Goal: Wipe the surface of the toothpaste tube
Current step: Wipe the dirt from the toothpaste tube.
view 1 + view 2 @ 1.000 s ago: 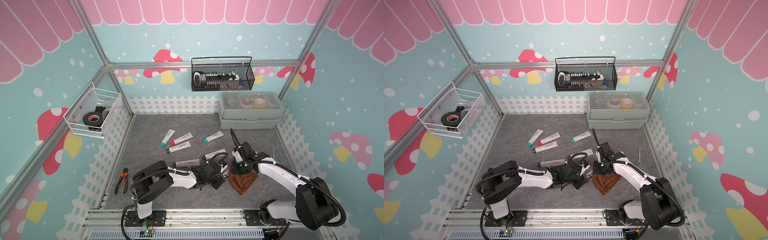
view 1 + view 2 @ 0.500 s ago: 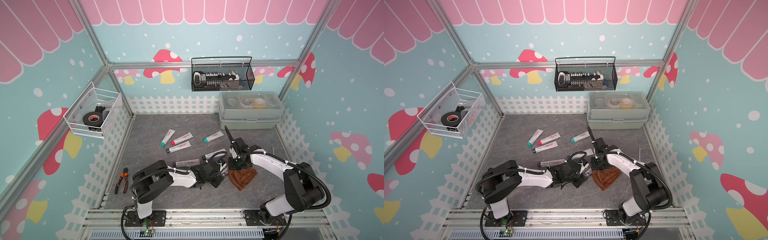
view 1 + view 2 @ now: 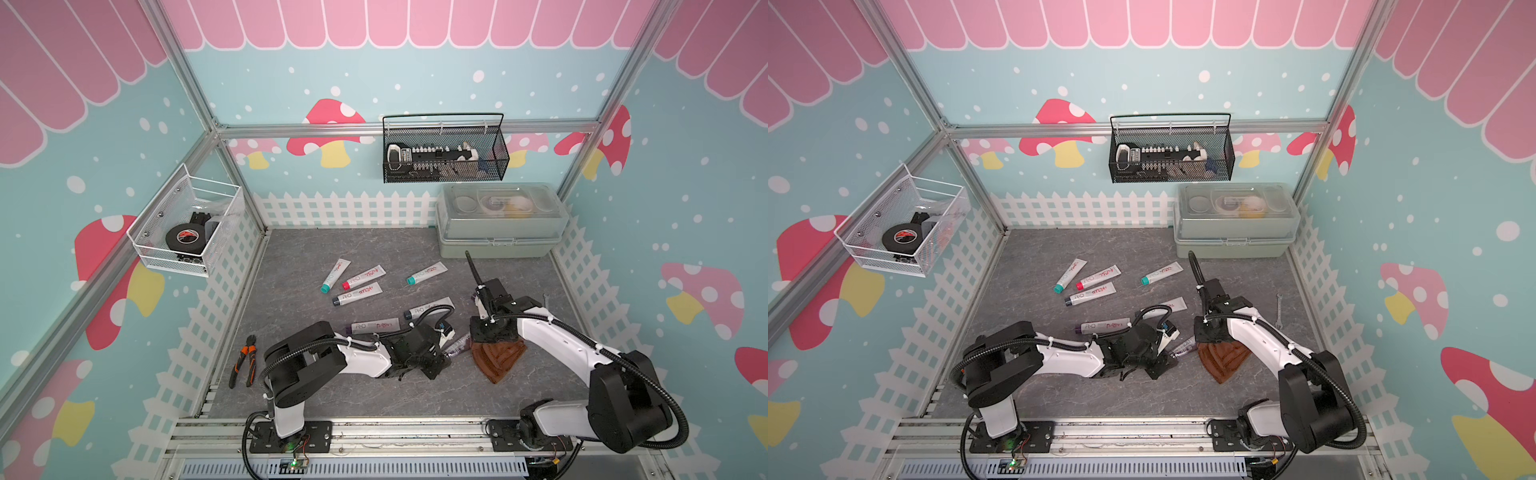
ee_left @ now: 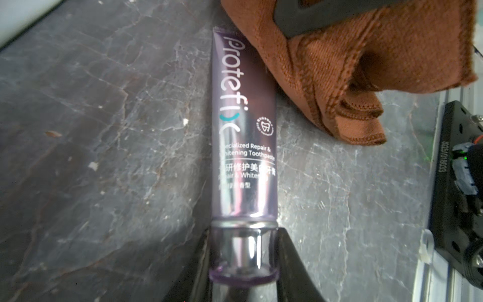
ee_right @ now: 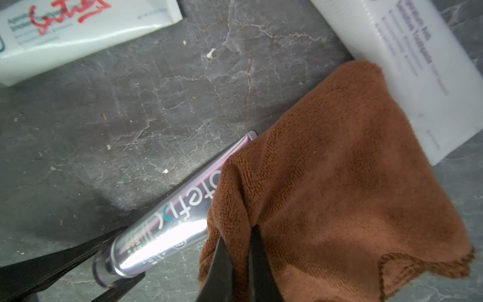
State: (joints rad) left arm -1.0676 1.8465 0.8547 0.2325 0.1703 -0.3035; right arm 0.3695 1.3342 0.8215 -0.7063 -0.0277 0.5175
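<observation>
A purple toothpaste tube (image 4: 244, 130) lies on the grey floor, seen in both top views (image 3: 457, 345) (image 3: 1183, 345). My left gripper (image 4: 244, 251) is shut on its clear cap, one finger on each side. A brown cloth (image 5: 339, 183) is pinched in my right gripper (image 5: 239, 251), which is shut on a fold of it. The cloth (image 4: 339, 65) drapes over the tube's flat tail end (image 5: 170, 224) and lies beside the tube. In both top views the cloth (image 3: 496, 357) (image 3: 1223, 357) spreads under the right gripper (image 3: 484, 336), just right of the left gripper (image 3: 434, 359).
Several white toothpaste tubes (image 3: 359, 291) lie behind, two of them close by (image 3: 374, 326) (image 3: 428, 307). Pliers (image 3: 245, 365) lie at the front left and a small wrench (image 3: 1279, 309) at the right. A lidded box (image 3: 500, 237) stands at the back right. Wire baskets (image 3: 444, 153) hang on the walls.
The right gripper carried the cloth toward the back along the tube, then came forward and right again. The left gripper kept hold of the cap and stayed put.
</observation>
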